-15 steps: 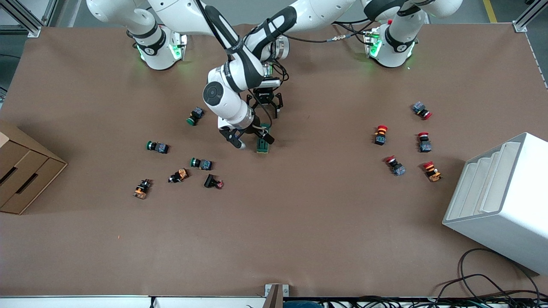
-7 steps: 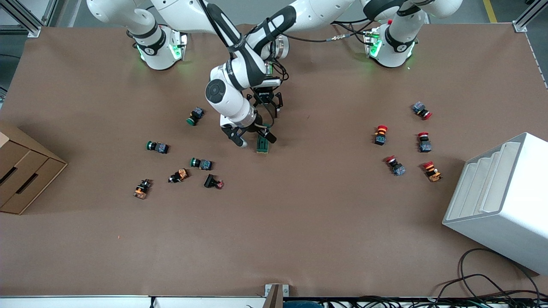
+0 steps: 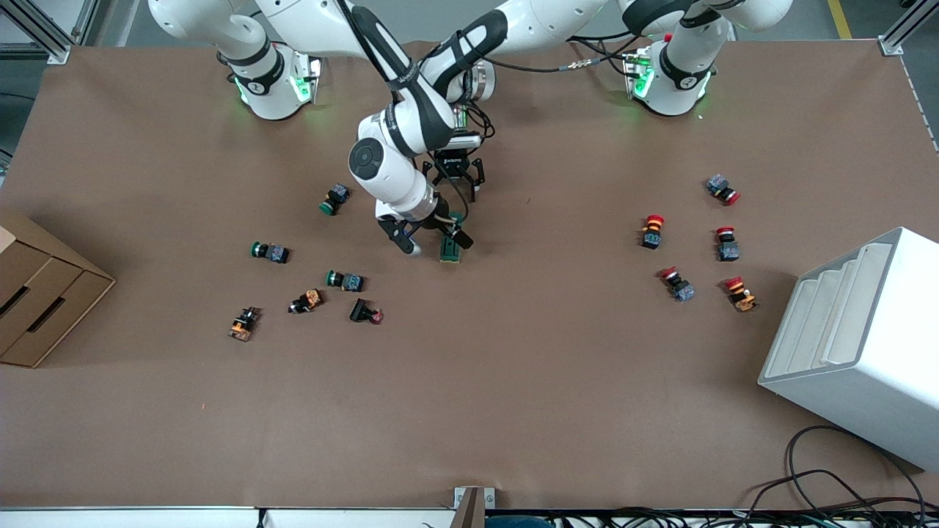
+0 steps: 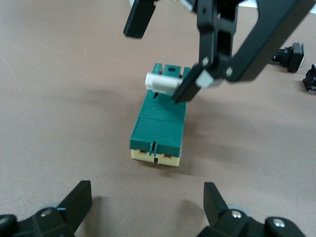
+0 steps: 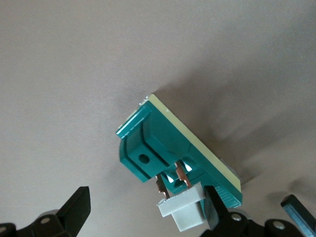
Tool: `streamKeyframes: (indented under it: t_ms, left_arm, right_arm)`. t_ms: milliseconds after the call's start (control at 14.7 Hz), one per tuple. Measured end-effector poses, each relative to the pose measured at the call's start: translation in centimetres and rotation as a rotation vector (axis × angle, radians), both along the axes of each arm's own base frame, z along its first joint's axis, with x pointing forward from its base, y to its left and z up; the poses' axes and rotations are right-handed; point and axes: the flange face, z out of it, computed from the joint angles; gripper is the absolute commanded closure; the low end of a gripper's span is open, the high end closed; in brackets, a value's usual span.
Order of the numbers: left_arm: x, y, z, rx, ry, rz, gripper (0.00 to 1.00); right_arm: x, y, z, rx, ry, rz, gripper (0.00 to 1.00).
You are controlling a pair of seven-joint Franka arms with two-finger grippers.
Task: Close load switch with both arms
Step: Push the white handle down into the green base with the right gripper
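Load switch: the load switch (image 3: 450, 248) lies flat on the bench (image 3: 513, 381), mid-bench, a little toward the right arm's end, directly under the right gripper and just in front of the left gripper.
White lever: the white lever (image 4: 165, 82) stands raised at one end of the green body, so the switch looks not yet closed.
Right gripper: the right gripper (image 3: 425, 240) is down over the switch with its fingers spread; one fingertip (image 4: 186, 89) touches the lever's end, the other hangs free beside the body. Likely set this way to push the lever down rather than grip it.
Left gripper: the left gripper (image 3: 455, 180) is low over the bench at the switch's end away from the lever, fingers spread and touching nothing. It seems placed to brace the body so it does not slide under the push.
Step in hand: pressing the lever shut; probably early in the press.
Risk: with no hold on the body, the switch may skid or tip.
Push buttons: scattered push buttons (image 3: 345, 280) lie well apart from both grippers, so they should not interfere.
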Motion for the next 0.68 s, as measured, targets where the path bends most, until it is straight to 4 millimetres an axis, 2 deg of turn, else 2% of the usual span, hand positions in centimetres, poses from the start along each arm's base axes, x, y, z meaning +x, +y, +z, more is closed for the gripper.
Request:
streamKeyframes:
  t_ms: [273, 682]
  left_arm:
    - [0.0, 0.0, 0.0, 0.000, 0.000, 0.000, 0.00]
    - [0.0, 0.0, 0.0, 0.000, 0.000, 0.000, 0.00]
  right_arm:
    - [3.4, -0.4, 2.0, 0.036, -0.052, -0.045, 0.00]
    - [4.3, 0.3, -0.3, 0.022, -0.047, -0.045, 0.00]
